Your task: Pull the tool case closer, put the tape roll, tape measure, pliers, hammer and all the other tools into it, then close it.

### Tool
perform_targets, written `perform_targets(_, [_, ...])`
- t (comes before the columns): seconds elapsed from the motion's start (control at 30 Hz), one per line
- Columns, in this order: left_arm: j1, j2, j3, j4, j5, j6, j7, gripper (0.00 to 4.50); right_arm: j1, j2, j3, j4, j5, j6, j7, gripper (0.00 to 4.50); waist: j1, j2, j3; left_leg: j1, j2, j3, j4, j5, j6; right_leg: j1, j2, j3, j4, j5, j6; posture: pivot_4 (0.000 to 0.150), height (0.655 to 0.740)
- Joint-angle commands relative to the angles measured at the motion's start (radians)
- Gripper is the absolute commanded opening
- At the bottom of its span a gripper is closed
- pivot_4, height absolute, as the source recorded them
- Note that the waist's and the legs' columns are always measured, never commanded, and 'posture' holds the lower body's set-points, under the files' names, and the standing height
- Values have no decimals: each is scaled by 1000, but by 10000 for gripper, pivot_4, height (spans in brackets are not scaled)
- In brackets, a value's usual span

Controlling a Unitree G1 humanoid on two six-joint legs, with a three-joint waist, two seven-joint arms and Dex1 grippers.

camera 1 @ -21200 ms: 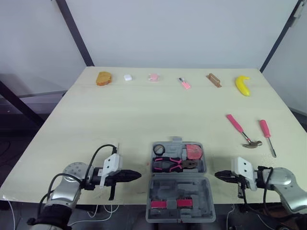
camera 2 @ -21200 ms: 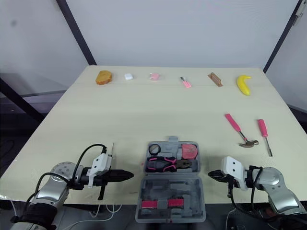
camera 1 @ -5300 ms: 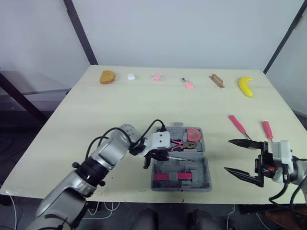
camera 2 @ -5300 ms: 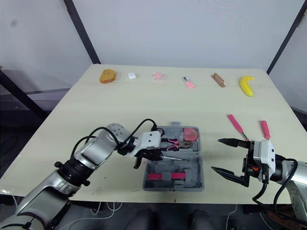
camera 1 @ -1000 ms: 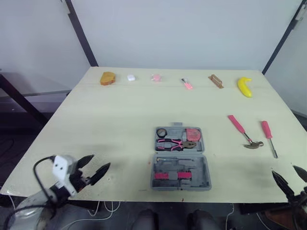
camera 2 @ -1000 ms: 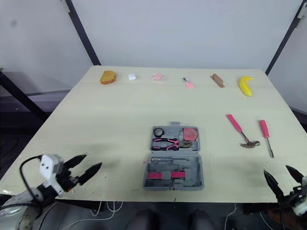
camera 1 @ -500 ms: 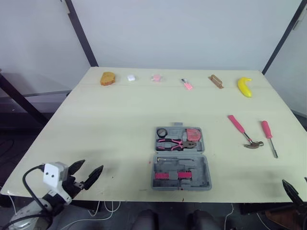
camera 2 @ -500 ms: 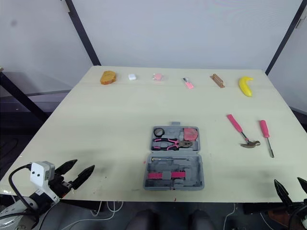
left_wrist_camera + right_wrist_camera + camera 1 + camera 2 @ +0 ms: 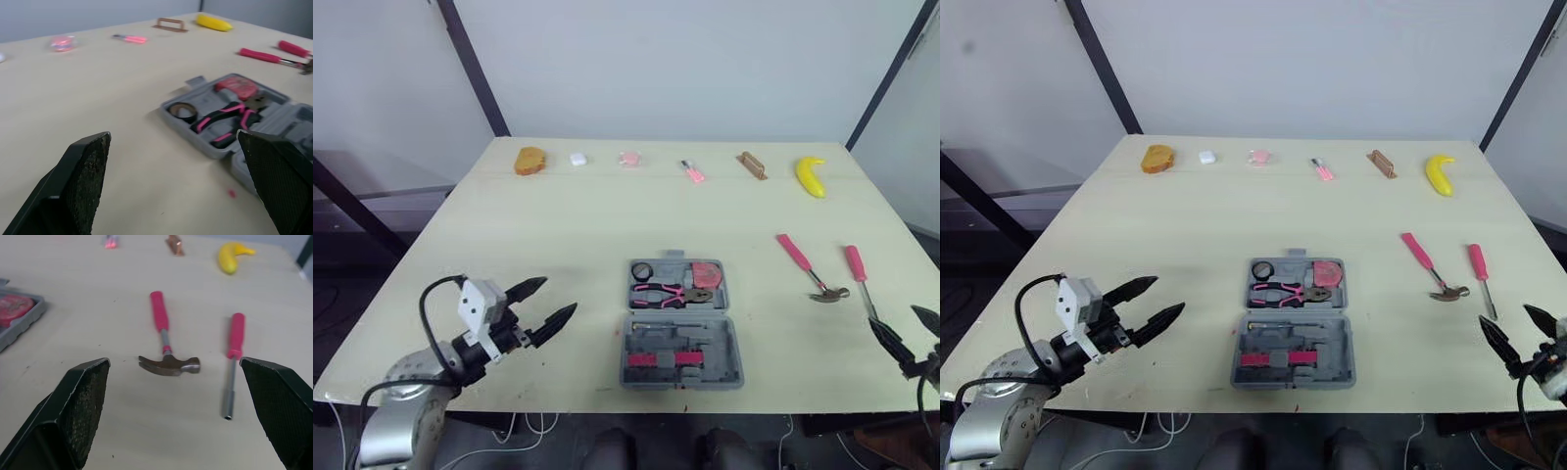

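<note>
The tool case (image 9: 724,343) is lying open in the middle of the tabletop (image 9: 558,215), close to its near edge. In the case's far half, the tape roll (image 9: 642,271), the pliers (image 9: 673,294) and the tape measure (image 9: 708,274) are sitting in their recesses. The near half is carrying a pink-banded row of small parts that are too small to make out. The hammer (image 9: 811,271) and a pink-handled driver (image 9: 861,281) are lying side by side but apart, near the right edge and outside the case. The left tool (image 9: 560,295) is hovering over the near-left corner with its fingers spread and holding nothing. The right tool (image 9: 893,317) is poking in at the near-right corner, also spread and holding nothing. Its body is being cut off by the frame.
</note>
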Motion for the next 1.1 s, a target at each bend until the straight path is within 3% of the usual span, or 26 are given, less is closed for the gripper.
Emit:
perform_targets(0.03, [-50,14,-34,-14,-21,-1,-40,44023,-55,-45,38,-44,-21,75,-24,45000,0,0,0,0,0,0,0,0,0,0,0,0,0,0,1,1500,7400])
perform_targets(0.23, [-135,38,-112,-51,-46,45,-107,44023,-230,-88,148,-11,-58,207,-63,45000,-9,0,0,0,0,0,0,0,0,0,1,-1,0,2,3,1500,7400])
perform_targets(0.43, [-213,91,-173,-118,-104,98,-216,44023,-437,-102,238,224,-126,261,-59,45000,-15,-1,1,-2,0,-1,0,0,0,0,1,-2,-1,2,3,1500,7400])
perform_targets(0.67, [-312,137,-196,-170,-160,164,-270,44023,-629,-87,322,512,-189,233,2,45000,-19,1,3,-2,0,-1,0,0,0,0,2,-1,-1,2,3,1500,7400])
perform_targets(1.1, [-352,130,-195,-232,-192,220,-218,44023,-892,-37,387,958,-311,91,9,45000,-26,2,5,-2,0,0,0,0,0,-1,2,0,-1,2,3,1500,7400])
